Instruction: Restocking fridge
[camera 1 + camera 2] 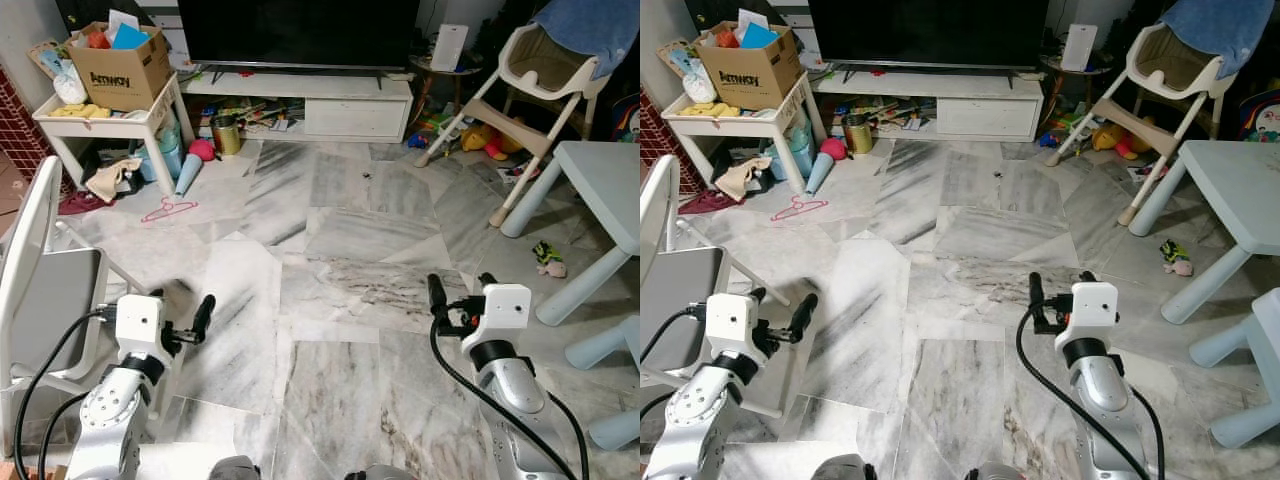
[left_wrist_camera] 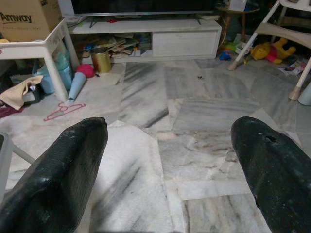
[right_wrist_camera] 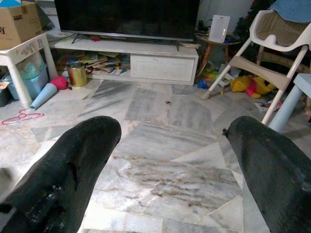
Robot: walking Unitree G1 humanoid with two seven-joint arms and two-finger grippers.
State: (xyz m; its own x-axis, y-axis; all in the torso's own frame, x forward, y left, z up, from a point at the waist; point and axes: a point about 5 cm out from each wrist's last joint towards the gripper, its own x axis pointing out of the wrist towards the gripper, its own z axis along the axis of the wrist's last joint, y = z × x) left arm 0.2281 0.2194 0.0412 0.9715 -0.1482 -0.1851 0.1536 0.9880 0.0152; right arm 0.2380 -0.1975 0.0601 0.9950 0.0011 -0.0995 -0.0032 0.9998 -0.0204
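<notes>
I am in a living room with a marble floor [image 1: 330,280]. My left gripper [image 1: 180,306] is held low at the left over the floor, open with nothing between its fingers [image 2: 63,165]. My right gripper [image 1: 462,286] is held at the same height on the right, also open and empty, its fingers [image 3: 272,165] spread wide. Both point toward the white TV stand [image 1: 310,100] at the far wall.
A grey folding chair [image 1: 40,270] stands close on my left. A pale blue table [image 1: 610,185] and stool [image 1: 610,350] stand on the right, with a high chair [image 1: 530,80] behind. A cardboard box [image 1: 118,65] sits on a white side table. A pink hanger [image 1: 168,210] and toys [image 1: 548,260] lie on the floor.
</notes>
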